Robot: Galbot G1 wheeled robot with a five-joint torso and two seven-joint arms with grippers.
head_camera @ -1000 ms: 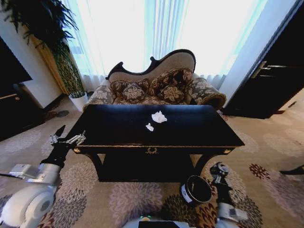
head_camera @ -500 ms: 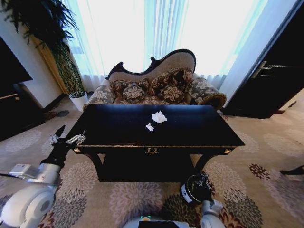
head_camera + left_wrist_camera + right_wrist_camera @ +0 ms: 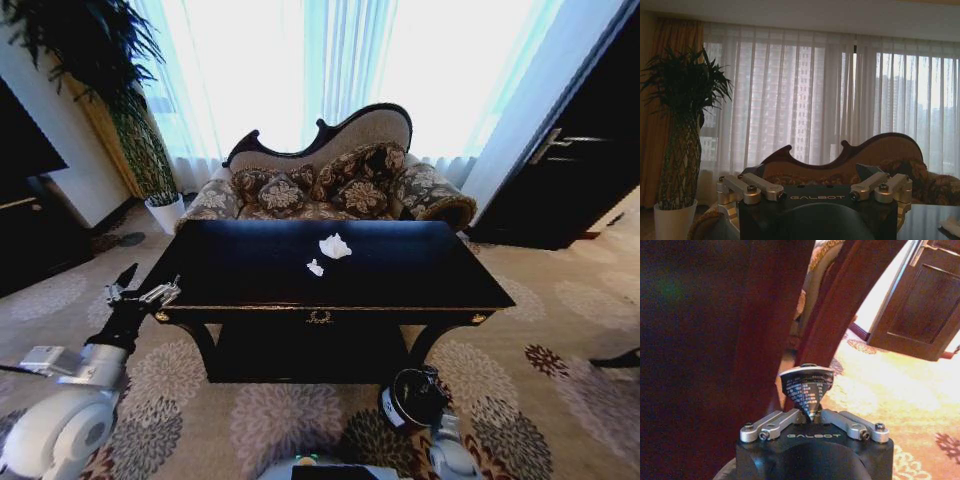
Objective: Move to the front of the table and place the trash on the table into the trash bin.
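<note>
Behind the black desk [image 3: 330, 275] stand a patterned sofa [image 3: 330, 185] and bright curtains. Our right gripper [image 3: 812, 416], low near the bin [image 3: 412, 400], pinches a crushed cup [image 3: 807, 385] that could slip beside the bin. Our left gripper [image 3: 815, 192] waits wide at lower left, tissue wads [image 3: 334, 246] lie at centre, and the desk edge stands between them and us.

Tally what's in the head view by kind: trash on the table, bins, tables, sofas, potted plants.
White tissue wads on the table: 2 (larger wad, smaller wad)
Black trash bin: 1, on the carpet in front of the table
Table: 1
Sofa: 1
Potted plant: 1
Total: 6
</note>
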